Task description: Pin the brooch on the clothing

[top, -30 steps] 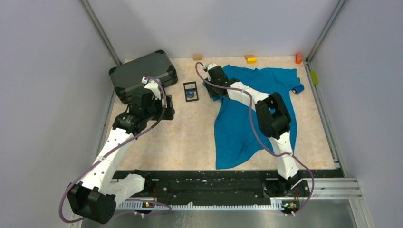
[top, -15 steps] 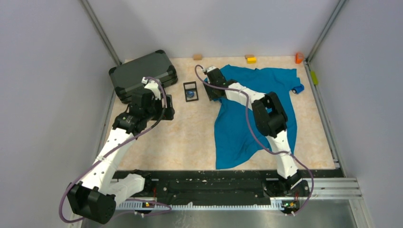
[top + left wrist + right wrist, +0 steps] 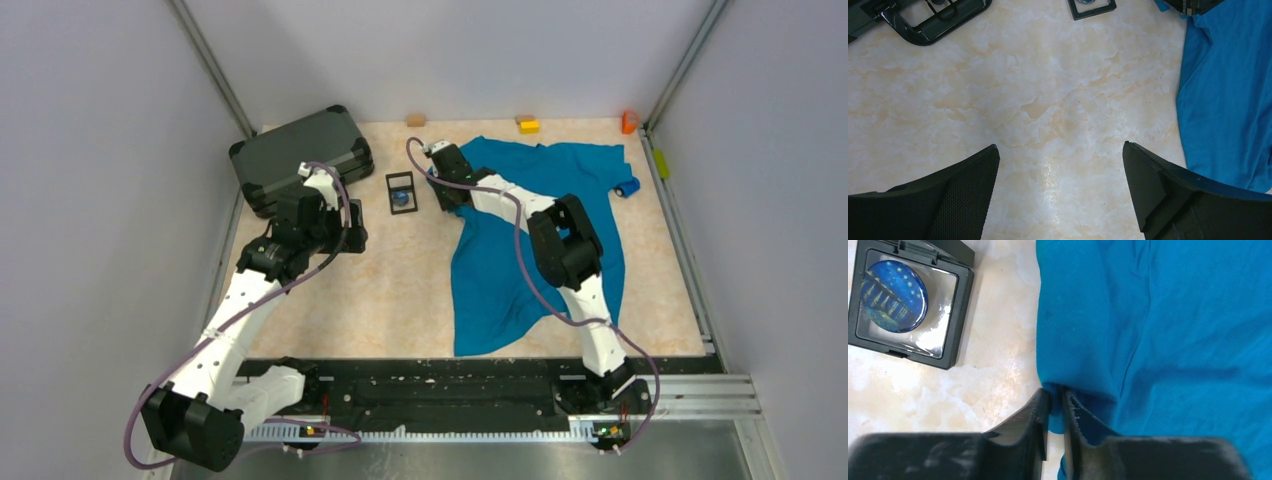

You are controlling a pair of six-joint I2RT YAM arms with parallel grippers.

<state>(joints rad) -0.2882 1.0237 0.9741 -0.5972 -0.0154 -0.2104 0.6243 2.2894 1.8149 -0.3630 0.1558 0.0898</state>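
Note:
The teal-blue T-shirt (image 3: 500, 280) lies spread on the right half of the table. It also shows in the right wrist view (image 3: 1188, 315) and the left wrist view (image 3: 1228, 100). My right gripper (image 3: 444, 196) (image 3: 1055, 392) is shut on the shirt's left sleeve edge. The brooch (image 3: 401, 198) (image 3: 893, 296), a round dark blue disc, lies inside a black rectangular frame (image 3: 960, 315) just left of that sleeve. My left gripper (image 3: 350, 238) (image 3: 1060, 150) is open and empty over bare table, left of the frame.
A dark grey hard case (image 3: 300, 155) (image 3: 923, 20) stands at the back left. A blue toy car (image 3: 627, 187) sits by the shirt's right sleeve. A tan block (image 3: 416, 120), a yellow block (image 3: 528, 125) and an orange piece (image 3: 629, 122) line the back edge.
My right gripper has lowered slightly and closed on the sleeve edge. The left arm has not moved.

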